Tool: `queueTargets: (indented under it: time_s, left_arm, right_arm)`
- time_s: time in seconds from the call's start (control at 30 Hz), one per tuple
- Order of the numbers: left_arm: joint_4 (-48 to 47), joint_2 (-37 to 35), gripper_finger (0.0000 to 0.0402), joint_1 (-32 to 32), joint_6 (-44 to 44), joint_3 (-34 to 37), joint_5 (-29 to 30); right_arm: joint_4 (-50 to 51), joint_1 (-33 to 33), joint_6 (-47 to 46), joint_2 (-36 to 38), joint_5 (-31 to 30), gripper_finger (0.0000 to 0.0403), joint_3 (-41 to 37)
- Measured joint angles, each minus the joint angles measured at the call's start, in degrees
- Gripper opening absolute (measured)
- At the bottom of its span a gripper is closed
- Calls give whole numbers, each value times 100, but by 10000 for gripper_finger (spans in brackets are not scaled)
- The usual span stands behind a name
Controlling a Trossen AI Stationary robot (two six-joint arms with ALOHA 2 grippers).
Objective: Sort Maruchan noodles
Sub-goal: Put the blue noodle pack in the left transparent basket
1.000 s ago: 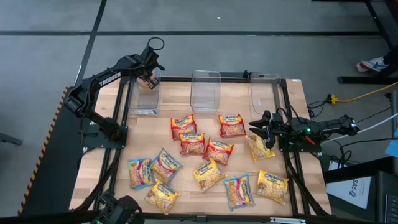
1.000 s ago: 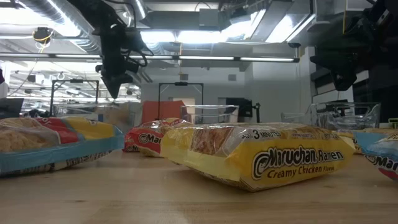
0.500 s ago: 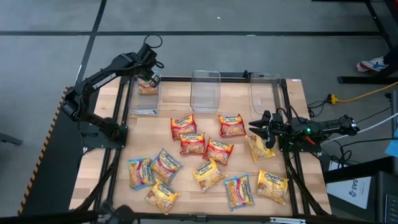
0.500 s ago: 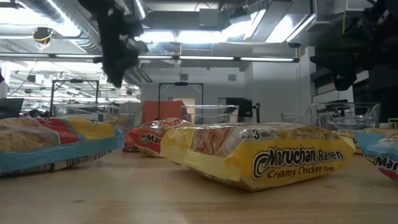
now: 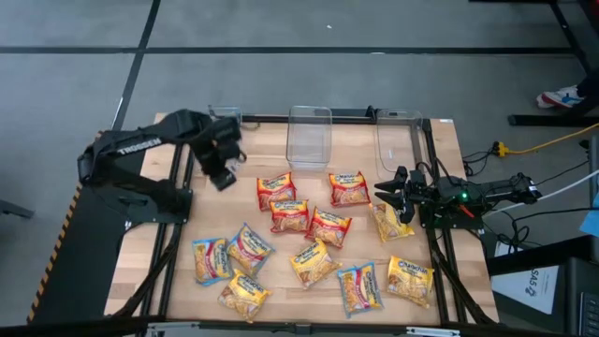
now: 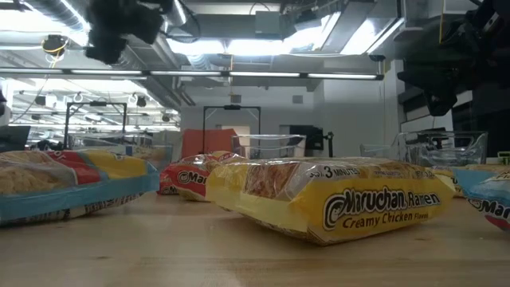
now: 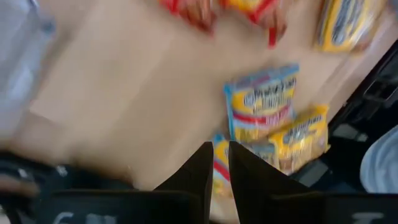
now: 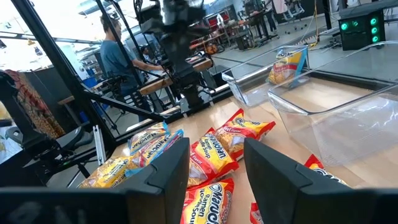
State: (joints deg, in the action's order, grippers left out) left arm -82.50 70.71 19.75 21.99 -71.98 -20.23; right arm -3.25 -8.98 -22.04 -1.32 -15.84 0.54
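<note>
Maruchan noodle packets lie flat on the wooden table: red ones (image 5: 290, 215) in the middle, yellow ones (image 5: 314, 262) and blue ones (image 5: 213, 259) nearer the front. One blue packet (image 8: 289, 62) lies inside the far left clear bin (image 5: 225, 115). My left gripper (image 5: 221, 174) hangs just in front of that bin, pointing steeply down; its fingers (image 7: 221, 163) stand a narrow gap apart with nothing between them. My right gripper (image 5: 386, 190) waits level at the table's right side, open and empty (image 8: 214, 168).
Two more clear bins, middle (image 5: 309, 136) and right (image 5: 398, 140), stand along the far edge. A black frame rail (image 5: 435, 234) runs along the table's right side. Bare wood lies between the left bin and the blue packets. A person sits in the room beyond (image 8: 118, 53).
My left gripper has left the blue packet in the far left bin, risen, swung back toward the near edge and tipped steeply downward. It now hangs over bare wood in front of the bin. The packet has stayed in the bin.
</note>
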Motion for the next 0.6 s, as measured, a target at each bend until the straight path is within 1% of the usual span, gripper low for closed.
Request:
queueTargets:
  time_s: [0.17, 0.27, 0.37, 0.43, 0.6]
  left_arm:
    - [-35, -28, 46, -1089, 1312, 219, -5]
    - [383, -14, 46, -1625, 1947, 529, 65]
    - [1266, 30, 46, -2044, 2632, 1029, 62]
    - [2033, 29, 46, -2257, 3094, 1387, 121]
    - [4451, 52, 46, -2737, 3708, 2286, 724]
  right_arm:
    - [2, 0, -7, 0, 2, 156, 0]
    - [2, -2, -7, 0, 28, 156, 0]
    - [13, 0, -11, 0, 138, 156, -2]
    - [32, 0, -13, 0, 218, 156, 0]
    - [46, 0, -55, -1, 598, 156, 0]
